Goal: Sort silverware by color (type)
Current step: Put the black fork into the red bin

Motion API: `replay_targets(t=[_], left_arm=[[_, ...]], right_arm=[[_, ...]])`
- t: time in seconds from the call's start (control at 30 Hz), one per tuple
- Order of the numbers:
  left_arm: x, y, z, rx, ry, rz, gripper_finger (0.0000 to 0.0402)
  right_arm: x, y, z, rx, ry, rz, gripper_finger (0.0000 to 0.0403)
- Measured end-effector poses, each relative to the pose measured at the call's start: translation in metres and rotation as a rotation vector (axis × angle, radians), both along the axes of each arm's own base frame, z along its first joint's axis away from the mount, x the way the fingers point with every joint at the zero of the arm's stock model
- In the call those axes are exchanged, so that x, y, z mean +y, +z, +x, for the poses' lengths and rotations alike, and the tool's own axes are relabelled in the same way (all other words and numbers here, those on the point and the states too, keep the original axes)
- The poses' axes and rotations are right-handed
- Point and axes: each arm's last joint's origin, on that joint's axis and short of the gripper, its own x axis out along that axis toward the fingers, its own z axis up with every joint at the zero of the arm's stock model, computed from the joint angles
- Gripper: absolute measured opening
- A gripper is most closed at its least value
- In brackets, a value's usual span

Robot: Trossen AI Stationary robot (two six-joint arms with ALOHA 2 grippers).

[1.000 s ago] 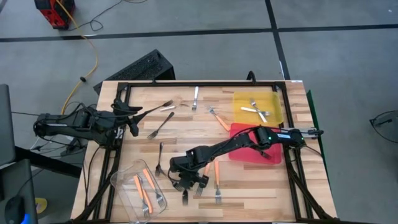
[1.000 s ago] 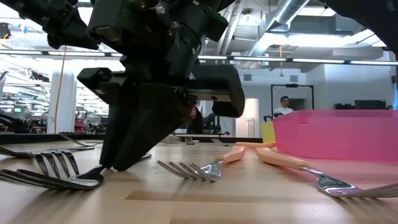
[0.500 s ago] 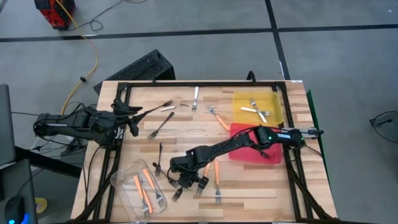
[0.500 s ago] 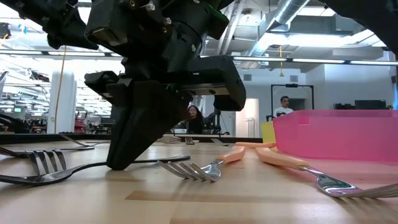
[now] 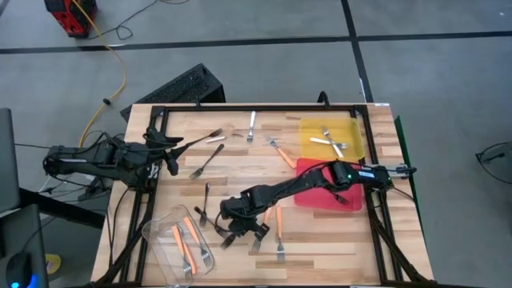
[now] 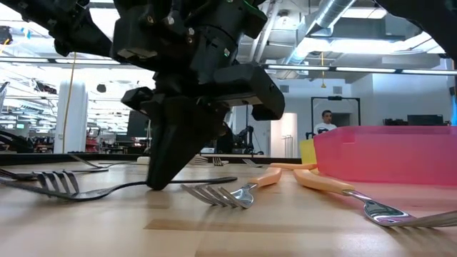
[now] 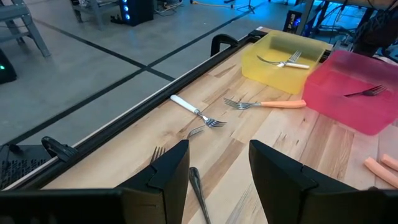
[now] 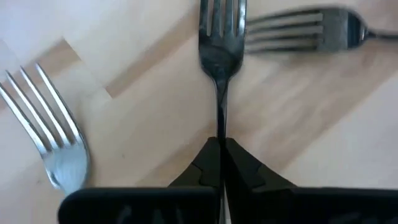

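At the far left we see the left gripper (image 5: 164, 152) waiting over the table's left edge, its fingers (image 7: 171, 171) standing moderately apart with nothing between them. Just right of it two dark forks (image 5: 206, 161) lie on the bare wood. At the near left corner sits the clear tub (image 5: 157, 226), holding orange-handled forks (image 5: 178, 242). Right of the tub, another dark fork (image 5: 206, 202) lies on the table.

Moving toward the middle near side, the right gripper (image 5: 234, 230) is down at the table surface, its jaws pinched tight on the thin handle of a black fork (image 8: 219, 59). In the low view that fork (image 6: 86, 191) stretches left from the gripper tip, lying roughly level just at the tabletop. Just right of the gripper we see orange-handled forks on the wood (image 5: 279, 228), and one more (image 5: 280, 150) lies farther back.

At the far edge, mid-table, rests a white-handled fork (image 5: 251, 124). To the right, the yellow tray (image 5: 308, 128) holds white-handled forks (image 5: 330, 142), and the red tray (image 5: 304, 168) lies just near of it, partly under the right arm
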Motion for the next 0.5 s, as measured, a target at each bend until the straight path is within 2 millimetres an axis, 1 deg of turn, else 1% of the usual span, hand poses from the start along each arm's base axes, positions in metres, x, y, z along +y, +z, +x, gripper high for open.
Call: replay_targets(t=[0.1, 0.3, 0.5], left_arm=[[0.000, 0.000, 0.000, 0.000, 0.000, 0.000, 0.0151], [0.000, 0.000, 0.000, 0.000, 0.000, 0.000, 0.0151], [0.000, 0.000, 0.000, 0.000, 0.000, 0.000, 0.0151]], right_arm=[[-0.002, 0.000, 0.000, 0.009, -0.011, 0.001, 0.0024], [-0.006, 0.008, -0.002, 0.016, -0.020, -0.002, 0.0024], [-0.014, 0.026, -0.005, 0.002, -0.051, -0.002, 0.0024]])
